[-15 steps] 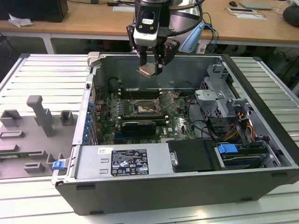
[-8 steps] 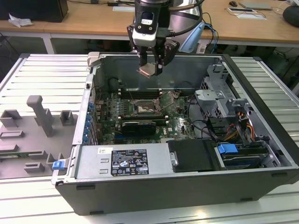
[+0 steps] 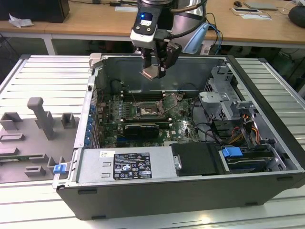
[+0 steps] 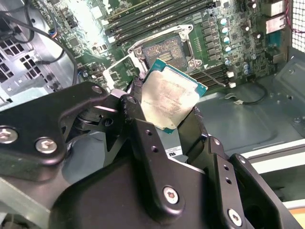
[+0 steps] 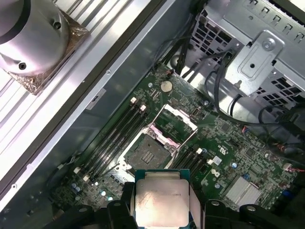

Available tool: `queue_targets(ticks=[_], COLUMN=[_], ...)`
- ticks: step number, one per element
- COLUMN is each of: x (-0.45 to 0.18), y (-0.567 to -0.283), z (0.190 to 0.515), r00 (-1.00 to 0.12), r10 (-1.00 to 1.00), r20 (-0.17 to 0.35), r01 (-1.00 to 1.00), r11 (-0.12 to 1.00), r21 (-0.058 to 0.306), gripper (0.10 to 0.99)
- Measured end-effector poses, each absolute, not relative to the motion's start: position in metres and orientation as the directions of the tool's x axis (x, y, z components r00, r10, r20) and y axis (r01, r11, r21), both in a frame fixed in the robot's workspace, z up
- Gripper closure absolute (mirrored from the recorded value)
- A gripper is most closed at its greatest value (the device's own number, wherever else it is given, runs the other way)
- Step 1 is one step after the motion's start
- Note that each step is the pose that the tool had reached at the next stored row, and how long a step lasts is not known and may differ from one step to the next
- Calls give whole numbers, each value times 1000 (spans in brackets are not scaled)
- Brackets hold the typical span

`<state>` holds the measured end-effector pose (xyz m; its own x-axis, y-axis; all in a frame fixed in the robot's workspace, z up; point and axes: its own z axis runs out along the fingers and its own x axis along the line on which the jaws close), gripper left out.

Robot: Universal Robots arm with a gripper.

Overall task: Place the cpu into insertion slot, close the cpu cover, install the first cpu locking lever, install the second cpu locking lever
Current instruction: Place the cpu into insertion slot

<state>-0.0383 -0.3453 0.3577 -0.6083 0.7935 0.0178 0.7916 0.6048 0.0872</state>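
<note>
Robotics workshop | open computer case (image 3: pixel 167 200) lies on a ribbed metal bench (image 3: pixel 47 76) | grey part holders (image 3: pixel 40 117) alongside | wooden desks (image 3: pixel 95 21) stand behind

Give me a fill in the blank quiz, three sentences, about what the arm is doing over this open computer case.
1. The gripper holds the ___ above the motherboard.
2. The insertion slot lies ___, with nothing seated in it.
3. The cpu cover beside the slot is swung ___.
Missing words: cpu; empty; open.
</note>
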Motion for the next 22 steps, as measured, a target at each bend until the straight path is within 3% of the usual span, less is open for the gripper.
queue_targets(ticks=[22], x=[-38], y=[-345], z=[354], r00=[-551], r10=[835], r20=[18], r01=[832], r11=[547], r21=[87], gripper=[545])
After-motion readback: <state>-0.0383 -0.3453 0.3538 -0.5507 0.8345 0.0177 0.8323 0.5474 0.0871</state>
